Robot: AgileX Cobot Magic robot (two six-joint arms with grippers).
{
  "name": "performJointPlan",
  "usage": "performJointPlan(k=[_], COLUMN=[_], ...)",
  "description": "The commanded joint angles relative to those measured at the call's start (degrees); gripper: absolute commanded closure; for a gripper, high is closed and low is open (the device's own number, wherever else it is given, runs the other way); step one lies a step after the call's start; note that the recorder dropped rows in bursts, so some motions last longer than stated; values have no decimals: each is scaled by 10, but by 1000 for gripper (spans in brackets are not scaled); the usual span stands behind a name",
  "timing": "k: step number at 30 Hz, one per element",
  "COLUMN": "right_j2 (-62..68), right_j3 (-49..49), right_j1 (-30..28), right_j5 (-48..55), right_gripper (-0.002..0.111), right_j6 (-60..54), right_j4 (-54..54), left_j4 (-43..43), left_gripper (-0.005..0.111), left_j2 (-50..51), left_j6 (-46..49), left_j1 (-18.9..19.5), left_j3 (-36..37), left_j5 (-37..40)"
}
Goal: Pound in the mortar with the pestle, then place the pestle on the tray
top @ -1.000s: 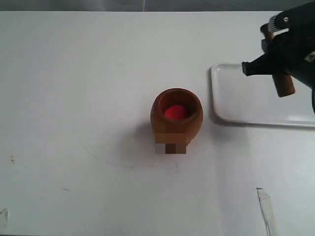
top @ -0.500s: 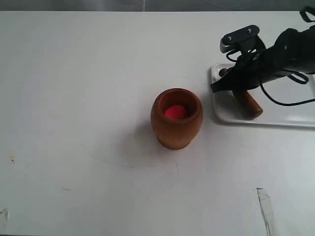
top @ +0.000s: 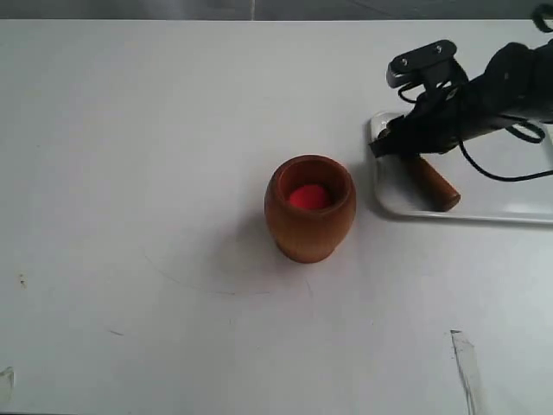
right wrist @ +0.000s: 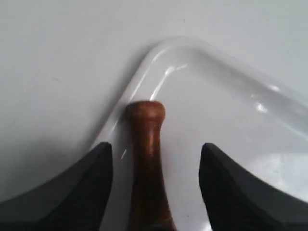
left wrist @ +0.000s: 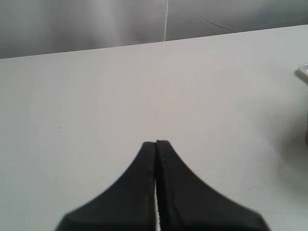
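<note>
The brown wooden mortar [top: 310, 207] stands upright mid-table with a red lump inside. The dark-brown pestle [top: 429, 182] [right wrist: 147, 163] lies on the white tray [top: 484, 203] [right wrist: 226, 96] near its left end, its knobbed end towards the tray's corner. My right gripper [top: 390, 143] [right wrist: 156, 149] hovers over the pestle, open, its fingers standing clear on either side of the shaft. The left gripper [left wrist: 156, 142] is shut with nothing in it, over bare table; it does not show in the exterior view.
White tabletop [top: 155, 156] all round, with a few scuff marks [top: 462, 354] near the front. The tray runs off the right edge of the exterior view. The table's far edge [left wrist: 163, 42] meets a grey backdrop.
The right gripper came down to the tray with the pestle and has opened; the pestle now lies on the tray. The mortar has not moved.
</note>
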Motion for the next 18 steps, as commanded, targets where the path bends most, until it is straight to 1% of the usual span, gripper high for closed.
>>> performJointPlan(k=[1,4,6,9,14,18], right_j2=[-123,-247,-308,-421,-600,-739], right_j3=[1,7,26,78,188,270], right_j1=[-4,-4,4,28,92,139], right_j5=[35,80,60,-6,-106,-137], right_gripper=[71,108,108,108,108,108], right_j6=[-1,-2,-2,-2,-2,-2], right_j4=[-2,-5,-2,6,24,24], left_j4=[-4,-4,-4,-4,-4,-4], left_gripper=[107,107,107,107,107,107], left_j2=[-1,-1,-1,-1,-1,-1], left_j6=[-5,-5,-5,-5,-5,-5], left_j1=[-4,-4,-4,-4,-4,-4], left_j3=[0,0,0,0,0,0], left_j5=[-2,-2,-2,-2,-2,-2])
